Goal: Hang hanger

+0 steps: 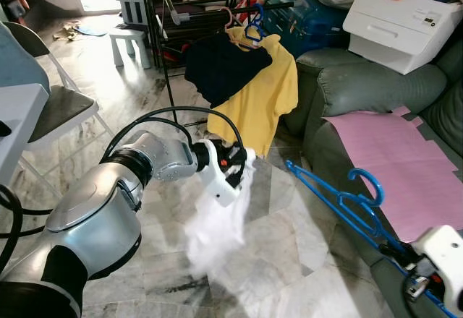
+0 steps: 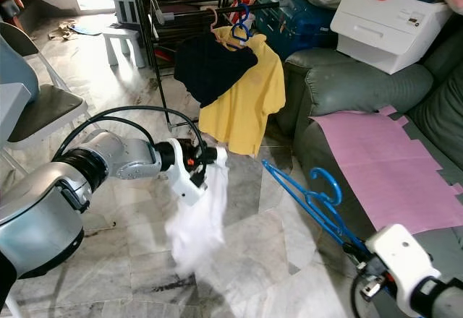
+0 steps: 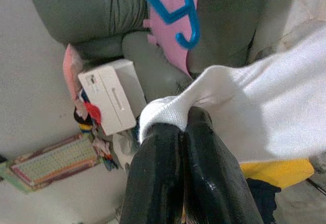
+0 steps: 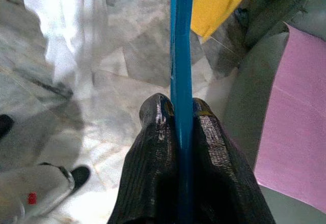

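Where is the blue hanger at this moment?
The blue hanger is clamped in the right gripper on the robot's right side, in front of the grey sofa with its pink sheet, its hook pointing upward.

Home: sofa (image 1: pixel 376 87), clothes rack (image 1: pixel 195 0)

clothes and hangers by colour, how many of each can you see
white garment, held in the left claw: 1
yellow shirt on the rack: 1
dark navy garment on the rack: 1
blue hangers: 2, one held in the right claw, one on the rack
pink hanger on the rack: 1
total: 6
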You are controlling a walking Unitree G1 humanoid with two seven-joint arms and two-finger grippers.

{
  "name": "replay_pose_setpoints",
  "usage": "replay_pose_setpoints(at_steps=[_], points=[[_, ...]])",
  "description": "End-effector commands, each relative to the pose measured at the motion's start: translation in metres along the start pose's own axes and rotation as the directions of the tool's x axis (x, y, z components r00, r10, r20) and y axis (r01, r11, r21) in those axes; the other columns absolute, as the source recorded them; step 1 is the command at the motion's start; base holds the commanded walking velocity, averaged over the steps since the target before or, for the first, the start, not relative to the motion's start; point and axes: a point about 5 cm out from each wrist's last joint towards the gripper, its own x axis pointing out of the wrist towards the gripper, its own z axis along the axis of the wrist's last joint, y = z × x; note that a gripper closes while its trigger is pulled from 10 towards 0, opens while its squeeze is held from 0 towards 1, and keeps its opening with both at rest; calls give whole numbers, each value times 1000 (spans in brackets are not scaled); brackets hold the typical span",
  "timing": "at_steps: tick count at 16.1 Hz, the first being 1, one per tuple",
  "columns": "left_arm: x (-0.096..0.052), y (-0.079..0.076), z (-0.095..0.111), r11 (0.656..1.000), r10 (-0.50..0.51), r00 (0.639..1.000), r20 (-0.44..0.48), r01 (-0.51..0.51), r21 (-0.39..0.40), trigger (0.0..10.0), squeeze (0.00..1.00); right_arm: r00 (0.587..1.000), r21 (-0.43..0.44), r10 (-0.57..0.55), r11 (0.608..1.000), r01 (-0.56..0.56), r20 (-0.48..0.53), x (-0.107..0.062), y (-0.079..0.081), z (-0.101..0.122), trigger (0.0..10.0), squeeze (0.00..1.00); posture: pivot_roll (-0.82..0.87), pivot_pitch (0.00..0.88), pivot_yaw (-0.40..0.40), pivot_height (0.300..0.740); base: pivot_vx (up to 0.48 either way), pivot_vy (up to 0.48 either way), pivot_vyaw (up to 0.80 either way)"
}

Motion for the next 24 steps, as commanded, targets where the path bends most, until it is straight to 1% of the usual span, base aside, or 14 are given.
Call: replay_pose_setpoints(at_steps=[1,3,4,5,6,7,10,11,12,14,16,18,23,24], points=[[1,6,0,1000,15,1000,17,-16,25,10000,0,999,-26,18,1000,-17,29,-5,-3,8,10000,0,-70,0,29,740,0,0,0],[1,7,0,999,29,999,21,-29,38,10000,0,993,-12,113,994,-112,39,-15,1,11,10000,0,-73,0,27,740,0,0,0],[1,7,0,999,29,999,22,-30,37,10000,0,989,-5,139,990,-139,42,-18,3,12,10000,0,-73,0,27,740,0,0,0],[1,7,1,999,32,999,37,-33,39,10000,0,979,0,200,980,-200,49,-25,6,14,10000,0,-72,0,27,740,0,0,0],[1,7,2,999,30,998,49,-32,40,10000,0,972,7,227,974,-228,53,-27,8,15,10000,0,-72,0,28,740,0,0,0],[2,7,6,999,33,996,81,-35,29,10000,0,966,2,253,967,-253,51,-29,8,15,10000,0,-72,0,30,740,0,0,0],[5,6,16,999,37,987,154,-40,17,10000,0,978,-43,209,977,-208,26,-27,-5,13,10000,0,-73,0,33,740,0,0,0],[5,3,19,999,26,983,180,-31,25,10000,0,984,-84,178,981,-177,4,-27,-13,11,10000,0,-73,0,33,740,0,0,0],[5,3,20,999,24,983,183,-29,26,10000,0,985,-89,175,981,-174,1,-28,-14,11,10000,0,-73,0,33,740,0,0,0],[5,0,24,999,17,976,219,-24,32,10000,0,985,-100,175,980,-174,1,-29,-21,13,10000,0,-71,0,34,740,0,0,0],[5,0,23,999,17,977,214,-27,46,10000,0,972,-92,235,968,-234,0,-29,-16,15,10000,0,-68,0,28,740,0,0,0],[5,2,21,998,23,979,201,-34,53,10000,0,965,-82,263,962,-262,-2,-31,-12,16,10000,0,-65,0,26,740,0,0,0],[5,8,17,996,43,981,188,-58,72,10000,0,943,-19,333,943,-333,-3,-35,-1,12,10000,0,-65,0,29,740,0,0,0],[6,9,15,995,44,983,177,-59,79,10000,0,932,-2,362,932,-362,-6,-35,5,11,10000,0,-64,0,30,740,0,0,0]])
